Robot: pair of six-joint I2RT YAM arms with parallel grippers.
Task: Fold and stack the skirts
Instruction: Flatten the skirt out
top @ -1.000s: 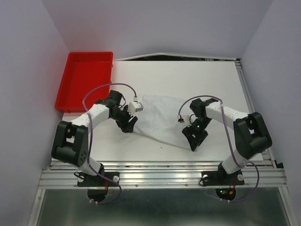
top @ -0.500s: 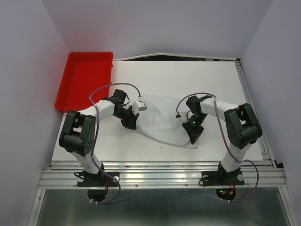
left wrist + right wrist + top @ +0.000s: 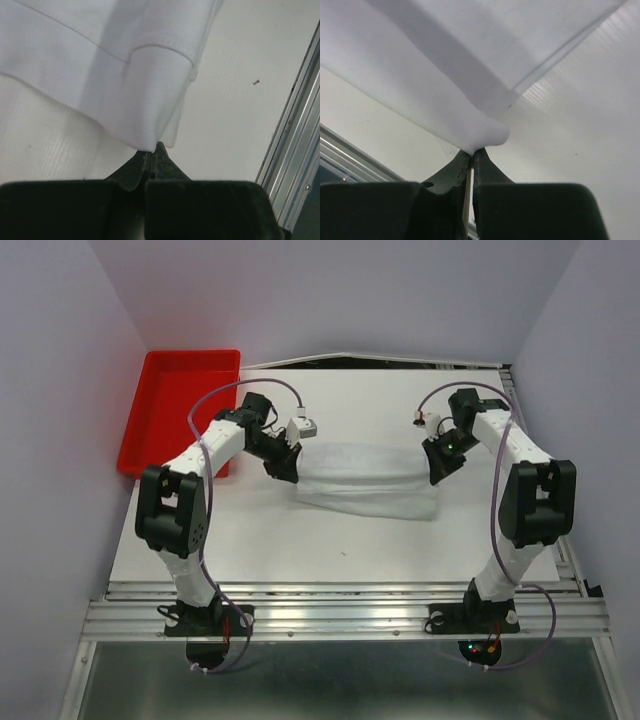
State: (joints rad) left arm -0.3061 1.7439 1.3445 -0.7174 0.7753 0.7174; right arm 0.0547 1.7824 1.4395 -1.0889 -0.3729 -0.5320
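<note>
Pale lilac walls, white table (metal rail along near edge), even light

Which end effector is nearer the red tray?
Left. The left end effector grips the skirt at the end toward the red tray; the right end effector grips the opposite end, farther away.

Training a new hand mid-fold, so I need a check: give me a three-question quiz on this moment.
1. True or false: the left gripper hangs open above the skirt.
2. Where does the red tray sit? A: near right. B: far left. C: under the skirt.
3. What does the right gripper hold?
Key: 1 false, it is shut on a corner of the skirt. 2 B. 3 the skirt, pinched at its other end.
</note>
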